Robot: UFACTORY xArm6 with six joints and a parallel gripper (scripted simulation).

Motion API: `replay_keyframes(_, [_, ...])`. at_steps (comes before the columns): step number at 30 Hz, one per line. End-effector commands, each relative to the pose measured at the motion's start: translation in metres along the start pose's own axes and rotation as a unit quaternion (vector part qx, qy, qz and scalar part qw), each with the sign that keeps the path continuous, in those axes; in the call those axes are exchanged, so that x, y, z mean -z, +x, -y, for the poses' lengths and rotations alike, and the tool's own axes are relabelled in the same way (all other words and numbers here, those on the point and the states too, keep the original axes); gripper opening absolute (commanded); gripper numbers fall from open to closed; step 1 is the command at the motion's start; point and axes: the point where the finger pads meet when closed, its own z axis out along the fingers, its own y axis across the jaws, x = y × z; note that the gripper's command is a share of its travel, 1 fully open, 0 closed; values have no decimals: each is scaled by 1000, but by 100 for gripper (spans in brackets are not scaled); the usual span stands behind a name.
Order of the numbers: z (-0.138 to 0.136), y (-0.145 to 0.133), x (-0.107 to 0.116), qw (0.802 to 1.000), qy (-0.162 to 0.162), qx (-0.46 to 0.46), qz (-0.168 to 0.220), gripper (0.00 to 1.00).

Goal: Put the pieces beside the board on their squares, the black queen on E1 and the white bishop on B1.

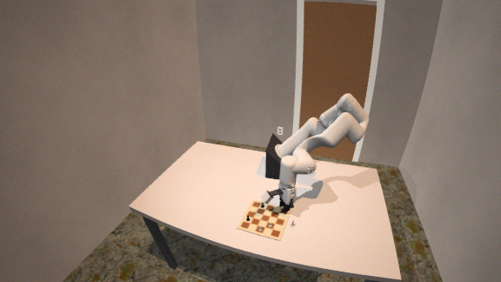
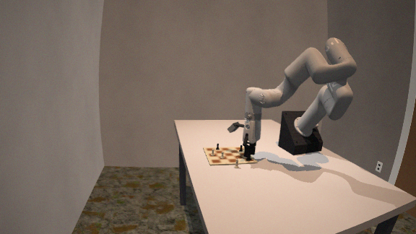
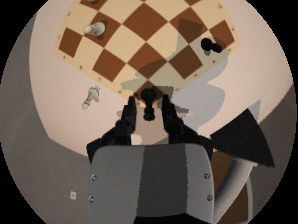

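Tool [image 3: 150, 111] parted around black queen [image 3: 150, 102], over board's corner square.

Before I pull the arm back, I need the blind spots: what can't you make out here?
- Board edge letters and digits: too small in every view, so E1 is unconfirmed.
- Black queen: its base is shadowed between the open end effector fingers in the wrist view, and the arm hides it in the top view.
- White bishop: too small to judge whether it is upright.
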Motion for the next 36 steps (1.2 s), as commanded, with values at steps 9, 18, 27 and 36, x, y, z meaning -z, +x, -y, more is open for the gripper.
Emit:
replay_keyframes(9, [1, 1, 18, 1000, 1, 0, -1, 42])
replay_keyframes(18, [1, 1, 60, 1000, 1, 0, -1, 42])
replay_keyframes(27, [1, 1, 87, 1000, 1, 0, -1, 42])
replay_keyframes(36, [1, 1, 91, 1000, 1, 0, -1, 100])
